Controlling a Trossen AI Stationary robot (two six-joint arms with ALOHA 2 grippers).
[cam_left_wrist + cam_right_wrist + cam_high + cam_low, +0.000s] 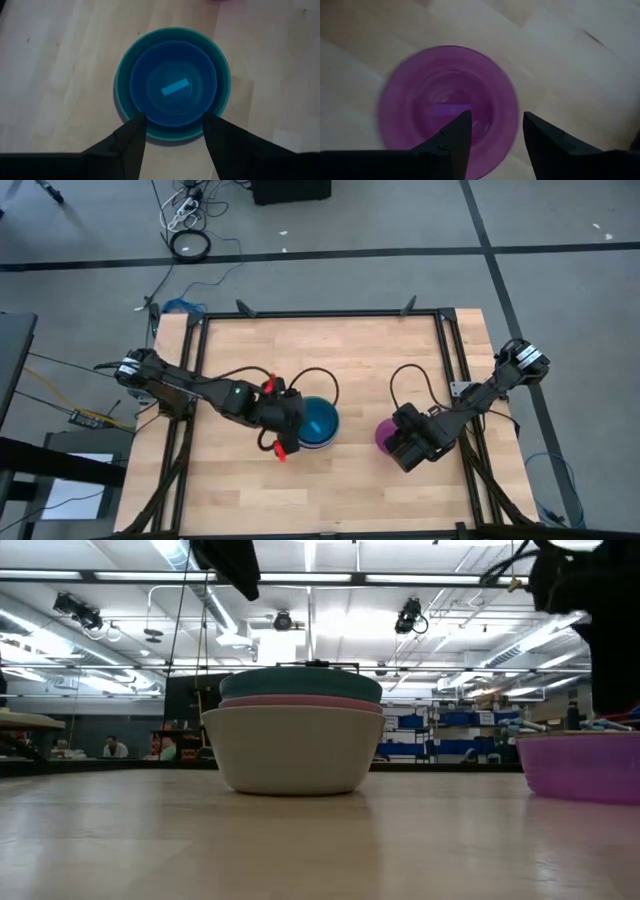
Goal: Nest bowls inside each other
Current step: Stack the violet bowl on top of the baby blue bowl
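Note:
A stack of nested bowls stands mid-table. In the low view a grey-white bowl is at the bottom, with a pink rim and a teal rim above it. In the left wrist view a blue bowl sits inside the teal bowl. My left gripper hangs open above the stack's edge. A purple bowl rests by its base alone on the table, right of the stack. My right gripper is open above it, one finger over the hollow and one beyond the rim.
The wooden table has a black frame along its edges. Bare wood lies between the stack and the purple bowl and along the far side. People sit in the room beyond.

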